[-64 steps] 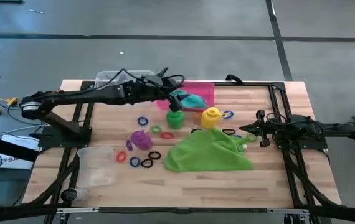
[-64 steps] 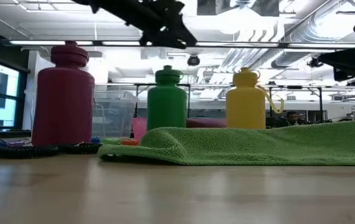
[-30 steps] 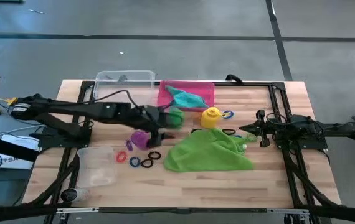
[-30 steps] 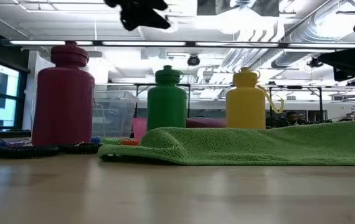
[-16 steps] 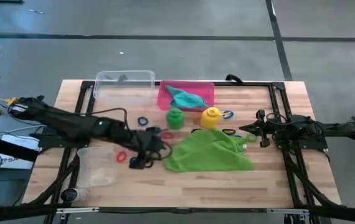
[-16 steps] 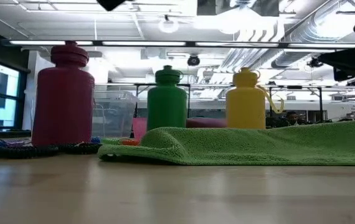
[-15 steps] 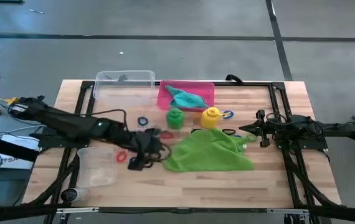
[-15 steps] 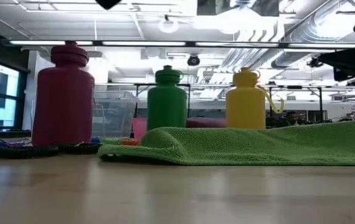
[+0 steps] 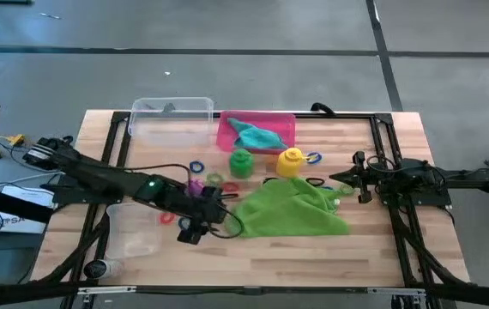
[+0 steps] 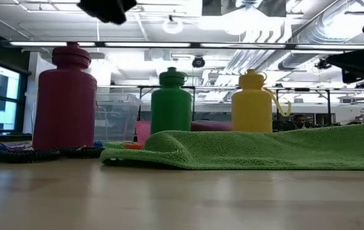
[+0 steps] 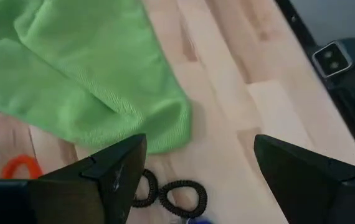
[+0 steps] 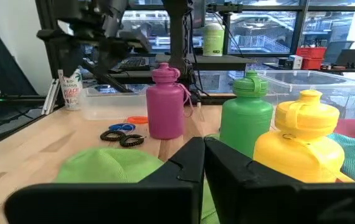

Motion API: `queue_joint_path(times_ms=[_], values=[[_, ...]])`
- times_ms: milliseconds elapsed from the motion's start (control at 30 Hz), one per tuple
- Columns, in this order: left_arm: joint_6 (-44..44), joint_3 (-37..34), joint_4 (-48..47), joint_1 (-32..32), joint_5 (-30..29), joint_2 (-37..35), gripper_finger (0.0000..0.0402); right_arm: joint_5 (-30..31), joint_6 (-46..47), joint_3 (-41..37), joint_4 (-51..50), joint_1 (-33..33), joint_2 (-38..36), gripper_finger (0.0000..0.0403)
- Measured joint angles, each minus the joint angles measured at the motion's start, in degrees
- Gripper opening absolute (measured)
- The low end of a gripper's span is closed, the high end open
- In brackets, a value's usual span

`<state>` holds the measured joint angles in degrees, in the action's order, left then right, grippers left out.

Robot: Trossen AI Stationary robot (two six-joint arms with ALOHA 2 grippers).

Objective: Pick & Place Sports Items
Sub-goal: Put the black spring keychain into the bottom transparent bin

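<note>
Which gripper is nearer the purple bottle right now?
Left. The left gripper hovers open just in front of the purple bottle, above the black rings. The right gripper sits shut beyond the green cloth, at the table's right side.

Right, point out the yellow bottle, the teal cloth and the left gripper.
yellow bottle (image 9: 291,160): high view, on its cap.
teal cloth (image 9: 259,137): high view, middle of the folds, in the pink tray.
left gripper (image 9: 195,230): high view, between its fingertips, open.
</note>
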<state>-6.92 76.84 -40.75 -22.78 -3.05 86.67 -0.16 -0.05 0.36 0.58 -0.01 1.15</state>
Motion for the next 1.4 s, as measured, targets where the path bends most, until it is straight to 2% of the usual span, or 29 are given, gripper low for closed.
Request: queue_joint_path(times_ms=[367,667,800,1100,1400], values=[[0.0,0.0,-9.5,3.4,2.3,2.6,0.0243,0.0,0.0,0.0,0.0,0.0,0.0,0.0000],[3.6,0.4,-12.1,5.9,2.4,6.5,0.0243,0.0,0.0,0.0,0.0,0.0,0.0,0.0000],[5.1,3.0,-14.1,5.9,2.4,9.4,0.0243,0.0,0.0,0.0,0.0,0.0,0.0,0.0000],[8.7,13.7,-23.4,5.9,2.2,18.2,0.0243,0.0,0.0,0.0,0.0,0.0,0.0,0.0000],[7.5,14.4,-27.6,6.3,2.2,22.5,0.0243,0.0,0.0,0.0,0.0,0.0,0.0,0.0000]])
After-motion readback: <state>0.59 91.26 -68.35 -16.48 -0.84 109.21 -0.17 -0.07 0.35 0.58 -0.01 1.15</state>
